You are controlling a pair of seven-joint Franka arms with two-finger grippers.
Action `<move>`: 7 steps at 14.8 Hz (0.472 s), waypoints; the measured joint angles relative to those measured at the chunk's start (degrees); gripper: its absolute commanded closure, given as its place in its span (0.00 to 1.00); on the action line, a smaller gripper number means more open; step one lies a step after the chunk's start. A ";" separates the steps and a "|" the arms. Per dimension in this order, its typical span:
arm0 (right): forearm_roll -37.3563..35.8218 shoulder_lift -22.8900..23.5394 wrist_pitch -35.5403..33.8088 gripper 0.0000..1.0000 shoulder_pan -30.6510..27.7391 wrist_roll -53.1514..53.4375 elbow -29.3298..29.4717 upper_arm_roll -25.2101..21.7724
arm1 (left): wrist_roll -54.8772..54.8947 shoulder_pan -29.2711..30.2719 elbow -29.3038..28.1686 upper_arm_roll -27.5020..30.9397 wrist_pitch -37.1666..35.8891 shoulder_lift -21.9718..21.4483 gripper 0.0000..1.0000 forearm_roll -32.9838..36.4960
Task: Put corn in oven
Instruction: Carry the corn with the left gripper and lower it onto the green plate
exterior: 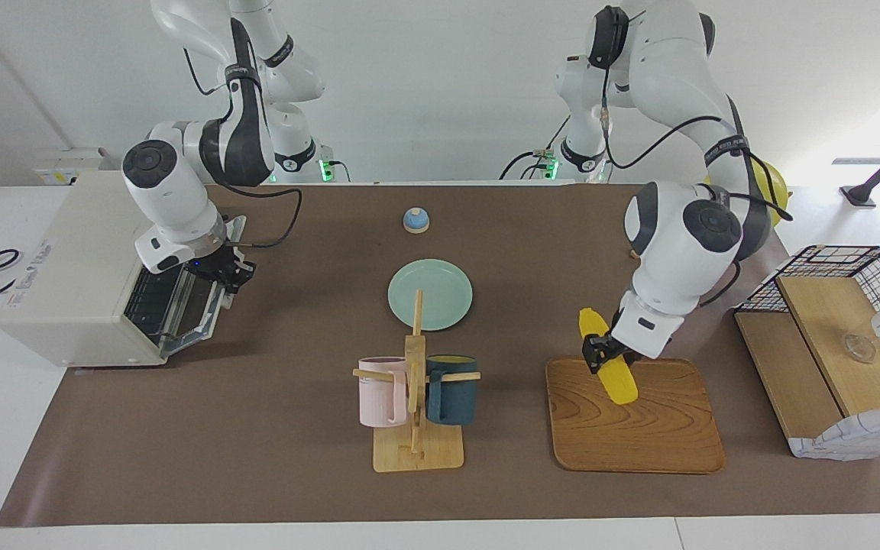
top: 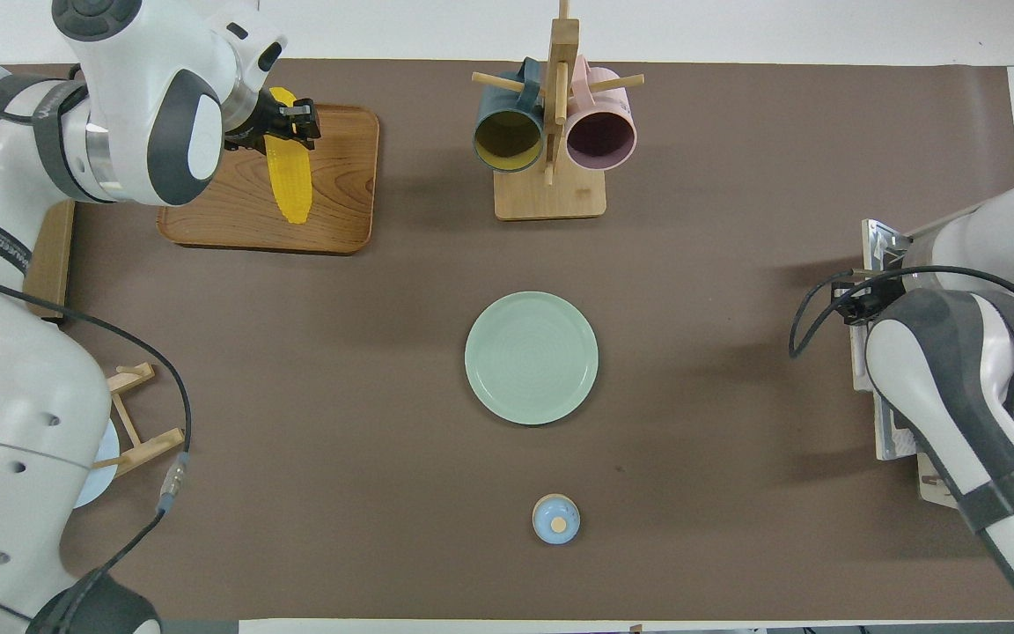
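The yellow corn hangs tilted in the air above the wooden tray, lifted clear of it. My left gripper is shut on it near the middle; in the overhead view the corn shows over the tray with the left gripper across it. The off-white oven stands at the right arm's end of the table. Its glass door leans partly open. My right gripper is shut on the handle at the door's top edge. The right arm hides most of the oven from overhead.
A mug rack with a pink and a dark blue mug stands beside the tray. A green plate lies mid-table and a small blue knob-topped object sits nearer the robots. A wire basket with a wooden box is at the left arm's end.
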 measured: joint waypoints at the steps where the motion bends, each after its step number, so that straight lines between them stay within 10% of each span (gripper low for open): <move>1: 0.02 0.33 0.67 1.00 0.18 0.00 -0.31 0.07 | -2.17 -1.70 -3.36 -0.09 -0.02 -2.61 1.00 -0.07; 7: 1.07 3.82 3.83 1.00 0.56 0.01 -0.95 0.74 | -12.42 -14.26 -14.37 -0.30 2.99 -8.60 1.00 -0.13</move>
